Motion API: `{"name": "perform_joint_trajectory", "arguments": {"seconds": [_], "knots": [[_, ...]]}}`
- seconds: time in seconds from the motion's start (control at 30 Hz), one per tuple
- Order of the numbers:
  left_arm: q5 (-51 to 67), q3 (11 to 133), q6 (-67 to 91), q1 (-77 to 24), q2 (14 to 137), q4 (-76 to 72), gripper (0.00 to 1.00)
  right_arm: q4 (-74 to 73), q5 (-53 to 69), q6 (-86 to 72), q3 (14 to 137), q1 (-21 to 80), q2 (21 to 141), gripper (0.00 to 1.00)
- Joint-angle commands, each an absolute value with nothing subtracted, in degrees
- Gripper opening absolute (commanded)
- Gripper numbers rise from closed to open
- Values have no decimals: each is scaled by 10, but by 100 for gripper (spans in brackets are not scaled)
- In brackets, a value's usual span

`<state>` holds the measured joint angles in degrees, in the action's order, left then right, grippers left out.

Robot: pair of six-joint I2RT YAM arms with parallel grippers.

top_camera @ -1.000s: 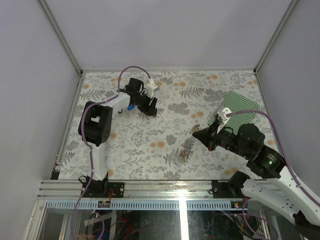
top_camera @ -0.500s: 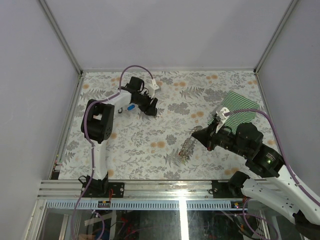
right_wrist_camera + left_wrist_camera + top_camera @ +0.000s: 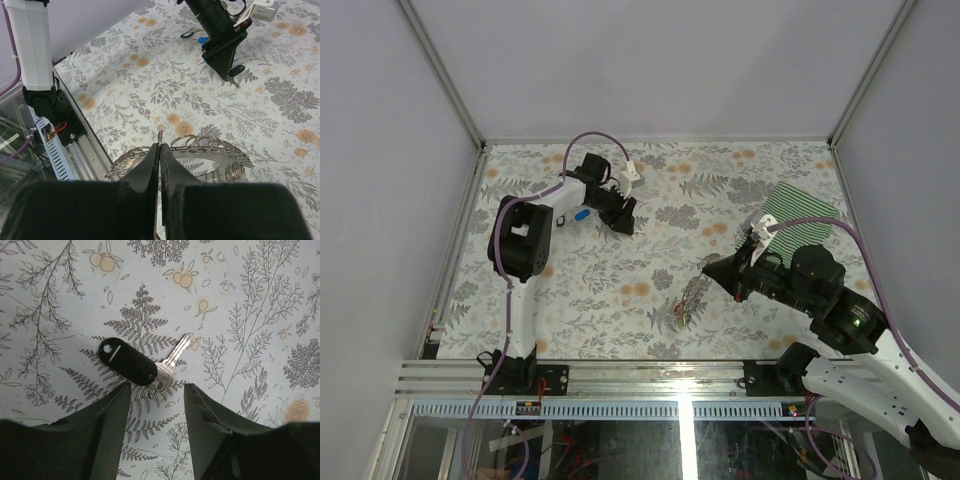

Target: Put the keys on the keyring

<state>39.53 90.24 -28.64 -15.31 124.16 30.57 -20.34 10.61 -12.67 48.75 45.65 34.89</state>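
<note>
A key with a black plastic head [image 3: 127, 361] and silver blade lies on the floral table, just ahead of my left gripper [image 3: 157, 390], which is open with one finger on each side of the key's near end, not touching it. My right gripper [image 3: 160, 146] is shut on a small split ring of the keyring [image 3: 215, 156], a flat dark grey ring carrying several small wire rings, held well above the table. From above, the keyring [image 3: 692, 297] hangs from my right gripper [image 3: 708, 268]; my left gripper [image 3: 628, 225] is near the middle of the table. A blue-headed key [image 3: 581, 213] lies beside the left arm.
A green striped cloth [image 3: 800, 210] lies at the far right of the table. The blue key [image 3: 202, 40] and a dark key loop [image 3: 186, 34] lie near the left arm [image 3: 220, 35]. The metal frame rail [image 3: 620, 378] runs along the near edge.
The left arm's elbow has shifted slightly toward the table's far side, with its gripper staying over the black key. The keyring's low end has drifted slightly nearer. The right gripper stays shut.
</note>
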Motion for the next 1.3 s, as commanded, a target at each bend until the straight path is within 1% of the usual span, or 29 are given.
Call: {"name": "perform_joint_trajectory", "arguments": {"seconds": [0.0,0.3,0.53,0.77,1.27], "knots": [[412,924,-303,-151,1250,329,46,-152,120,-132,508,458,349,0],[412,924,-303,-153,1251,330,32,-152,120,-132,506,459,346,0],[423,922,-304,-154,1246,330,14,-153,118,-133,504,459,342,0],[437,921,-301,-154,1217,331,0,-154,114,-132,503,459,335,0],[457,890,-276,-162,1130,332,0,-162,99,-123,500,459,320,0]]}}
